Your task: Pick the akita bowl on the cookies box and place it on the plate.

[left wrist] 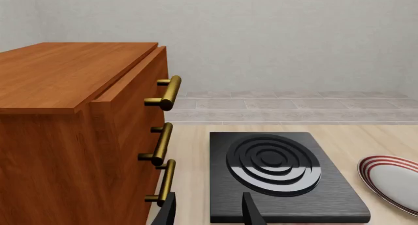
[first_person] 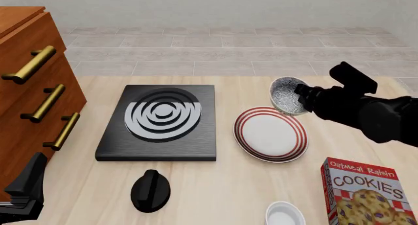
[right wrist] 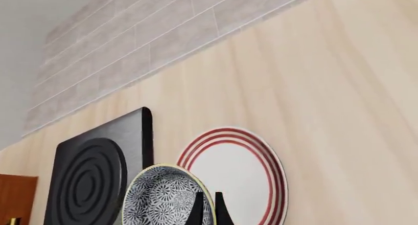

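pale wooden table (first_person: 228, 186) | on it: black square stove (first_person: 160, 122), red-ringed white plate (first_person: 271, 134) below right jaws, red cookies box (first_person: 365, 193), small white bowl (first_person: 285, 215), black knob (first_person: 150, 191), brown wooden drawer cabinet (first_person: 29, 88)

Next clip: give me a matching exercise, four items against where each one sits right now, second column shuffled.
Items:
1. speckled bowl
2. plate
3. cookie box
4. stove

Places:
A. on the table, between stove and right arm
B. lying flat at the near right corner
C. held in the right pincer, tilted, past the plate
D. beside the wooden drawers

Pairs: 1-C, 2-A, 3-B, 4-D
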